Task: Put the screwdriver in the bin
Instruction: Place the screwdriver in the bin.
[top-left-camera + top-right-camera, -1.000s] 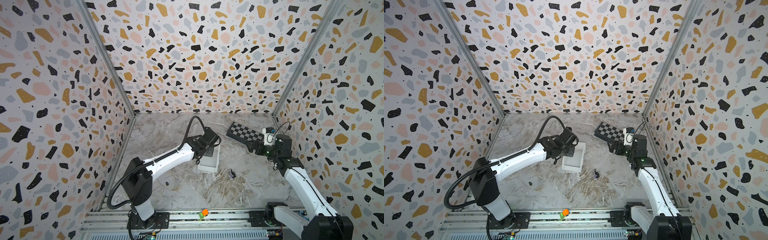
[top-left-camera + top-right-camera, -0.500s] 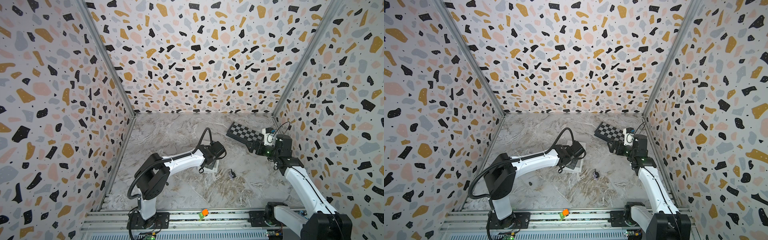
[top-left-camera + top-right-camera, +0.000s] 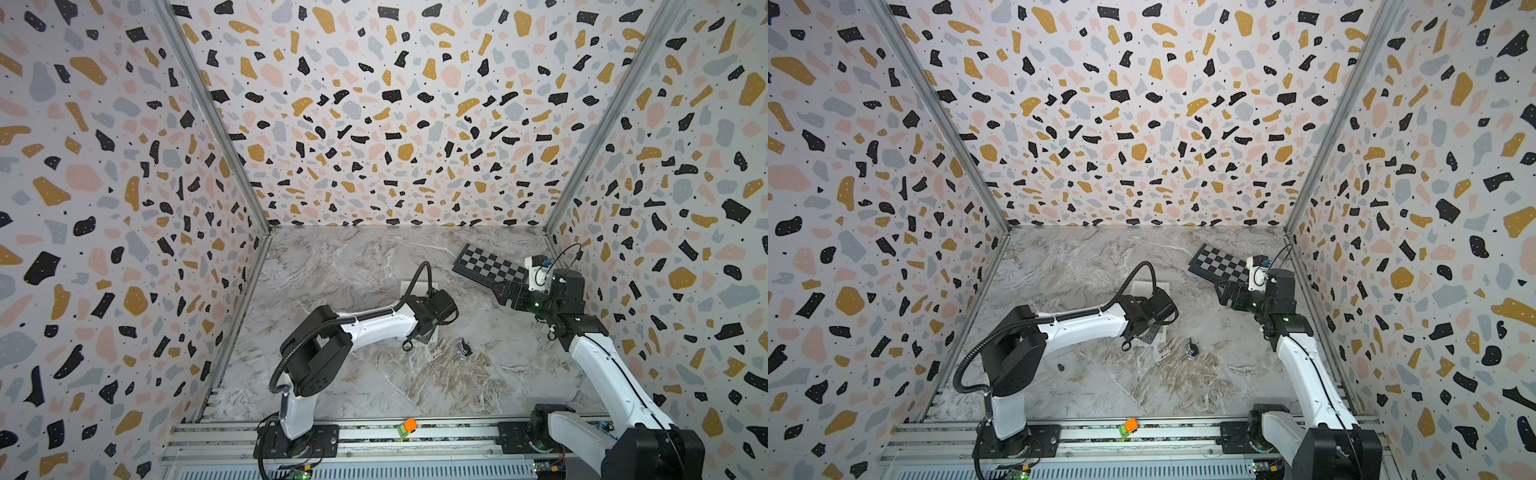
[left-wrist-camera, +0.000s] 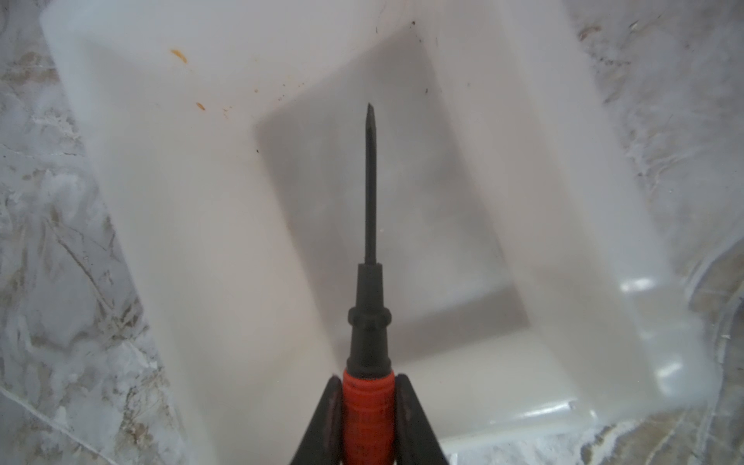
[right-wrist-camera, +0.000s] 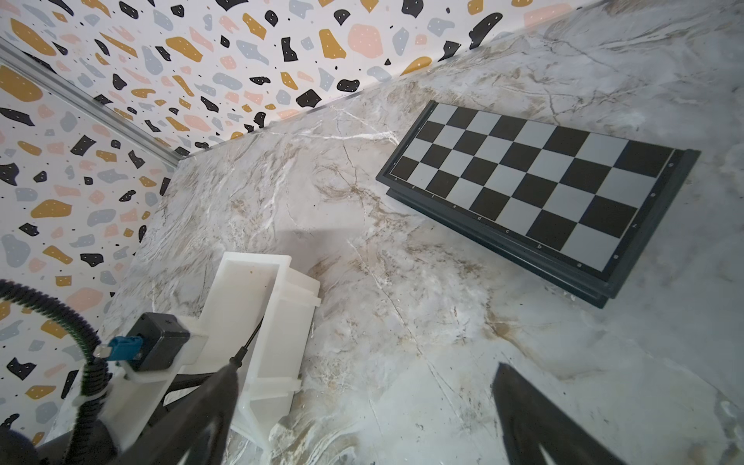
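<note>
**Holding of the screwdriver over the bin**

The screwdriver is gripped by its red-orange handle between the two fingers of the left gripper, which are clenched on it. Its thin black shaft is pointed down into the open interior of the white bin. Whether the tip is touching the floor of the bin cannot be told. In the right wrist view the shaft is seen slanting into the bin from the left arm. In both top views the bin is largely covered by that arm's wrist.

The right gripper is held released and empty, with its fingers spread wide above the marbled tabletop. A black-and-grey chessboard is laid near the right wall, well apart from the bin. A small dark object is seen on the tabletop near the bin. An orange-and-green piece is set on the front rail.
</note>
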{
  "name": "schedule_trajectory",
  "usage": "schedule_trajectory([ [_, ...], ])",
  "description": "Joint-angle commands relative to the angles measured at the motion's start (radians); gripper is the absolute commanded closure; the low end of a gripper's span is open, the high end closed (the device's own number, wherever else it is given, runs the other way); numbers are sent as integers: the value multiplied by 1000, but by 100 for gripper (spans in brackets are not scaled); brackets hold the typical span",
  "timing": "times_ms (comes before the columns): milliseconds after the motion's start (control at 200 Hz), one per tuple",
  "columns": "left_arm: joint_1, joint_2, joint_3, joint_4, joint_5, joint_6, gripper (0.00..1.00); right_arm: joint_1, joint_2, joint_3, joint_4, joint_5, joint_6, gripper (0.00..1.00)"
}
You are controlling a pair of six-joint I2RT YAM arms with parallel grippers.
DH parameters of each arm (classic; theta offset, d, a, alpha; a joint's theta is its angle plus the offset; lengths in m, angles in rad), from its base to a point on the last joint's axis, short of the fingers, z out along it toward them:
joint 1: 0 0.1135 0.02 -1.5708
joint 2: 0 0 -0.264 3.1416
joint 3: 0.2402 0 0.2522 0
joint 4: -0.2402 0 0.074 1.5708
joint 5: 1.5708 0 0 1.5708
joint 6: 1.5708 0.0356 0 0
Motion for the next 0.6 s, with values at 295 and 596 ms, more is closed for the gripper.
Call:
schedule_trajectory([
  [295, -4, 52, 109, -35, -65, 37, 95, -5, -25, 33, -21, -11, -2, 1],
  [596, -1, 102, 133, -29, -74, 37, 94, -7, -46, 36, -45, -2, -9, 1],
])
